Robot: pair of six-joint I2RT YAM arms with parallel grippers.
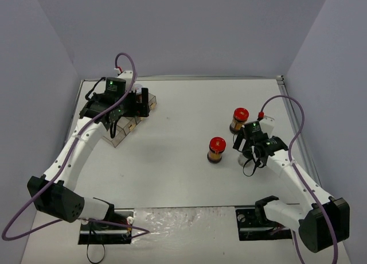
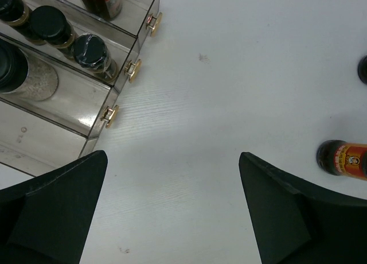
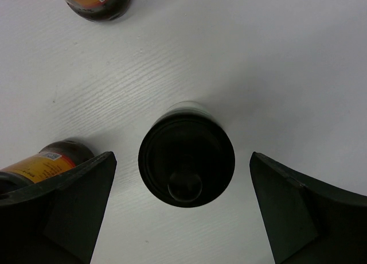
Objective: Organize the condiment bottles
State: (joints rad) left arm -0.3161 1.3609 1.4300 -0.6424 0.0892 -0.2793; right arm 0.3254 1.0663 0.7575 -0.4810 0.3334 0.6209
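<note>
Wide-spread, the right gripper [image 3: 180, 156] straddles a black-capped jar [image 3: 186, 160] standing upright on the tabletop [image 3: 275, 57], its jaws clear of the jar on both sides. Close by stand a nearer red-lidded jar [image 1: 217, 149] and a farther red-lidded jar [image 1: 239, 119], both with orange-brown contents. At the far left, the left gripper [image 2: 172, 155] hangs open over bare tabletop beside the clear tray [image 2: 57, 109]; one compartment holds a row of small black-capped jars [image 2: 54, 23], the next a wider jar [image 2: 23, 80] of white grains
</note>
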